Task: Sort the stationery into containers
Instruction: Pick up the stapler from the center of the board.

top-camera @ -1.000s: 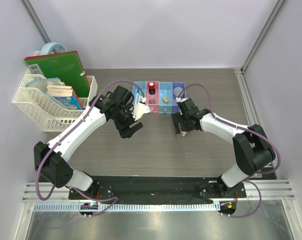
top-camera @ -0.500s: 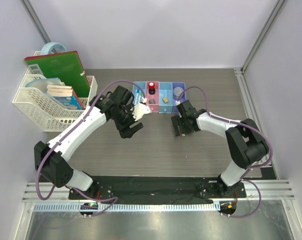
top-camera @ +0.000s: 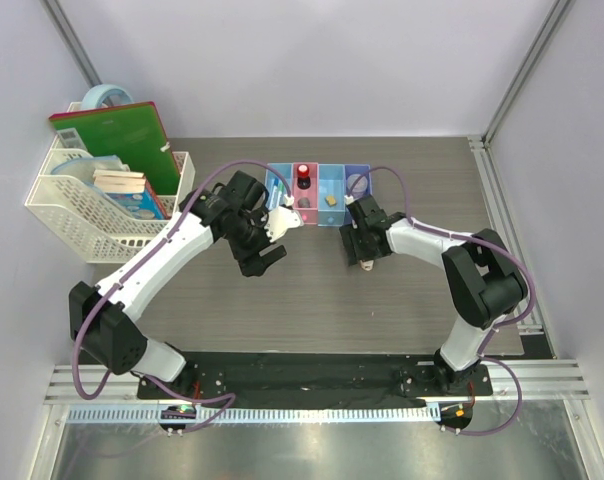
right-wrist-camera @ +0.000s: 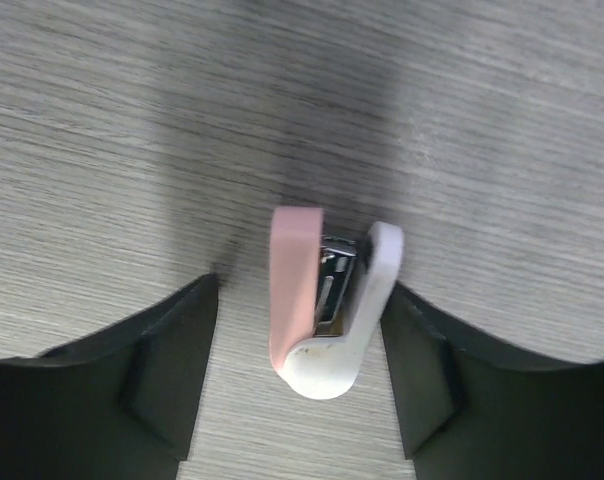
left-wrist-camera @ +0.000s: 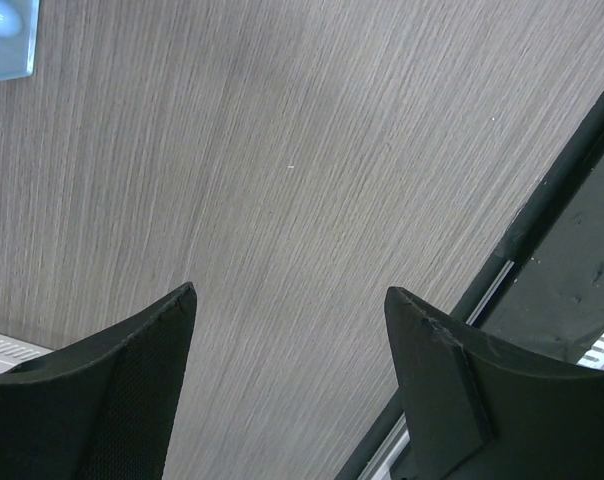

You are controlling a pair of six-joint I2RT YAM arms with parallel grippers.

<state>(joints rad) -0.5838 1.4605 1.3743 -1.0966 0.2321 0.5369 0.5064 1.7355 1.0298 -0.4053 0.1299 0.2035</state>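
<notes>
A pink-and-white clip [right-wrist-camera: 327,310] lies on the wood-grain table between the fingers of my right gripper [right-wrist-camera: 302,290]. The right finger touches its white side and a gap remains on the pink side, so the gripper is open. From above, the right gripper [top-camera: 365,256] sits just in front of the containers [top-camera: 317,186], a row of four small bins. They hold a red-and-black knob [top-camera: 303,172], a yellow block [top-camera: 329,200] and a grey round tub [top-camera: 356,183]. My left gripper [left-wrist-camera: 290,295] is open over bare table, left of the bins [top-camera: 260,258].
A white mesh basket [top-camera: 87,220] with a green book [top-camera: 122,135], notebooks and a light blue tape roll [top-camera: 107,97] stands at the back left. The black base strip [top-camera: 312,372] runs along the near edge. A metal rail [top-camera: 492,190] borders the right side.
My right gripper has shifted left and down over the clip, and its jaws have narrowed around it. The left arm has not moved.
</notes>
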